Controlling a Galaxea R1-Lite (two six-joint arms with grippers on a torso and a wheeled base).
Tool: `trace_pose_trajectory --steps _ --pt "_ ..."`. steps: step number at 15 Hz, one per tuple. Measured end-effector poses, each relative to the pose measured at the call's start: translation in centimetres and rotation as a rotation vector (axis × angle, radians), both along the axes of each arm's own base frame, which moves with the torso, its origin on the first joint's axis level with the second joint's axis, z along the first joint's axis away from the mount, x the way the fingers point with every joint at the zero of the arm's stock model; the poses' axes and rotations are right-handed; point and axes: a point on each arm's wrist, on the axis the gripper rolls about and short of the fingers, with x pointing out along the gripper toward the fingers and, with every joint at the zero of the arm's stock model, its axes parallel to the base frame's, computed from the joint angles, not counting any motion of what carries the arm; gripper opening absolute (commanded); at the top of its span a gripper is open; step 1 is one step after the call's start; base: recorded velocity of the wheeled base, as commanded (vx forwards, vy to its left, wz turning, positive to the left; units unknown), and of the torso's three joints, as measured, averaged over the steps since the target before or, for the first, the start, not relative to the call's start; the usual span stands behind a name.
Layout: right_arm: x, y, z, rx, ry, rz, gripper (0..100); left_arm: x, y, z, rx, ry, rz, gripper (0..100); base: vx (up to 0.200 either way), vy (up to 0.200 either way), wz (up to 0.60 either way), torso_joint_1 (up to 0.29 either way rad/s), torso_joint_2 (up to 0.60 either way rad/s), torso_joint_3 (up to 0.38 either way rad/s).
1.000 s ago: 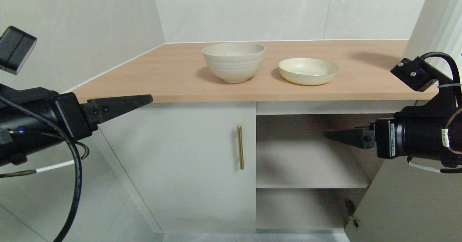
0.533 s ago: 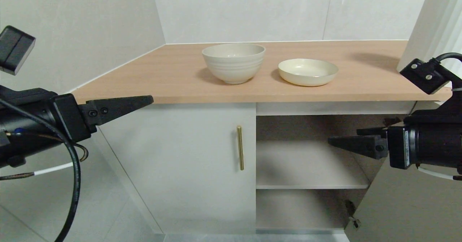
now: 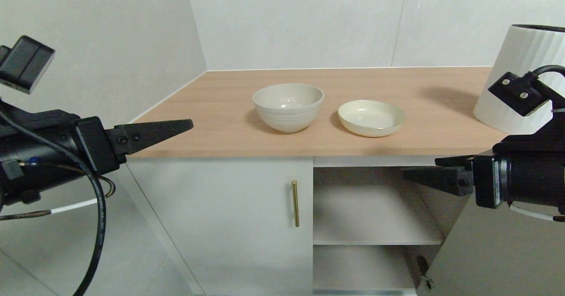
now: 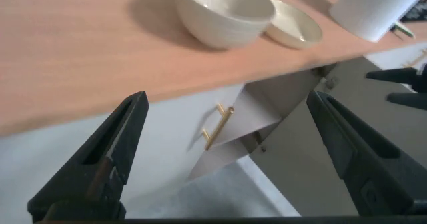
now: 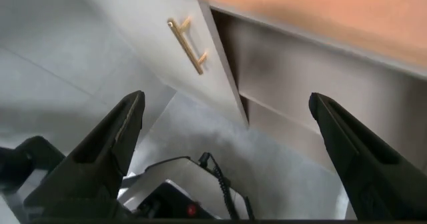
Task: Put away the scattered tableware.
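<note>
Nearest the camera, the left gripper (image 3: 185,125) hangs level with the front edge of the light wooden table (image 3: 212,128). Its jaws are spread wide and hold nothing. The right gripper (image 5: 227,157) sits lower, in front of the open cabinet bay, jaws likewise released and empty.

Below the table stands a white cabinet with two doors. The left white door (image 3: 220,221) is closed and carries one slim brass bar handle (image 3: 295,203). The right white door (image 3: 485,252) is swung open onto one white shelf board (image 3: 375,216), with a lower bay beneath it.

On the table, well back from the edge, are two pieces of tableware: one deep cream ribbed ceramic bowl (image 3: 288,106) and, just beside it towards the robot's right, one shallow pale-yellow dish (image 3: 371,117). They do not touch. Farther right stands one white fluted cylinder (image 3: 521,80).

With storage open and both pieces untouched, the task seems barely started. The next move likely means raising an arm above table height and closing on a rim. The dish lies nearer the right arm.
</note>
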Motion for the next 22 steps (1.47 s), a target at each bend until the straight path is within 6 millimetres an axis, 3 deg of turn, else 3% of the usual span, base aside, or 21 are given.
trace_pose_trajectory --steps 7,11,15,19,22 --pt "0.6 0.3 -0.2 -0.008 -0.014 0.002 100 1.3 -0.6 -1.0 0.012 0.050 -0.014 100 0.000 0.000 0.00 0.161 -0.43 -0.259" --pt "3.1 0.9 0.2 0.014 -0.120 -0.053 100 3.2 -1.9 -0.8 0.023 0.080 -0.034 100 0.000 0.000 0.00 0.018 -0.05 -0.028" --pt "4.9 1.0 0.8 0.046 0.006 -0.220 100 3.3 -2.8 -1.2 0.097 0.263 -0.055 100 0.000 0.000 0.00 0.000 0.00 0.000" --pt "6.7 1.6 0.3 0.014 0.047 -0.331 100 4.9 -3.7 0.3 -0.099 0.400 0.032 100 0.000 0.000 0.00 0.000 0.00 0.000" --pt "8.1 2.2 -0.3 0.031 0.073 -0.408 100 7.5 -5.3 -0.5 -0.135 0.460 0.166 100 0.000 0.000 0.00 0.000 0.00 0.000"
